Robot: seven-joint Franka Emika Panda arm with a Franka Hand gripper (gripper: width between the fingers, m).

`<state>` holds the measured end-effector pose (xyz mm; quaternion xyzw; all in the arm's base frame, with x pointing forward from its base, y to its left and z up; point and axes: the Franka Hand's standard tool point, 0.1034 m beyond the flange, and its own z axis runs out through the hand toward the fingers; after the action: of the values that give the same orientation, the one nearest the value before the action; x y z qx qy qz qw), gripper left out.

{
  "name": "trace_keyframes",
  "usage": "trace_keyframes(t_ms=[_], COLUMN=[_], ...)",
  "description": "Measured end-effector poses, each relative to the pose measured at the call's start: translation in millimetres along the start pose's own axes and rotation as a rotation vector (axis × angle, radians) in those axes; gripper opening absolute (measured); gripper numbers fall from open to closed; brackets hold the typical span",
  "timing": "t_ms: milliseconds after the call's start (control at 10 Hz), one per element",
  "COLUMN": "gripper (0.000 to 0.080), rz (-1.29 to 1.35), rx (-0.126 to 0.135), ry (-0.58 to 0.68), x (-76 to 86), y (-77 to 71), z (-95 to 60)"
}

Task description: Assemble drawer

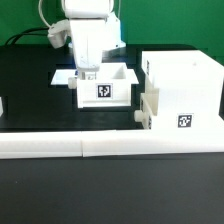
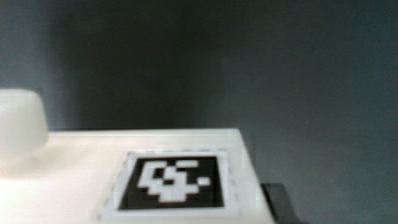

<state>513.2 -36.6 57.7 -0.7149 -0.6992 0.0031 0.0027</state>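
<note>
Directly under the gripper [image 1: 88, 72] sits an open tray [image 1: 103, 88], the housing [image 1: 185, 95] lying toward the exterior view's right. From the wrist, the tray's tag [image 2: 175, 181] lies close beneath; the jaw spread cannot be told.

From my screen, the big housing [image 1: 190, 95] looked like smooth white plastic with a faint sheen, and the tray [image 1: 122, 93] seemed to be the same stuff. The square tags [image 1: 104, 91] on them read as flat, matt black-and-white print, though the wrist view blurred the edges. The counter [image 1: 30, 100] was black and matt. The long bar [image 1: 100, 148] looked smooth and white too. The arm [image 1: 88, 30] wore a glossier white shell.
</note>
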Motion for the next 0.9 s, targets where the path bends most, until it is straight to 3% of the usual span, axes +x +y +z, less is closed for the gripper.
trace_keyframes(t_ms=[100, 500, 600, 900], gripper=[0.0044, 0.0044, 0.0044, 0.0044], rz=[0.001, -0.001, -0.003, -0.001], rx=[-0.028, -0.003, -0.008, -0.002], ry=[0.003, 0.001, -0.001, 0.0], x=[0.1, 0.7, 0.8, 0.1], y=[1.7, 4.0, 11.1, 8.8], z=[0.6, 1.7, -3.0, 0.0])
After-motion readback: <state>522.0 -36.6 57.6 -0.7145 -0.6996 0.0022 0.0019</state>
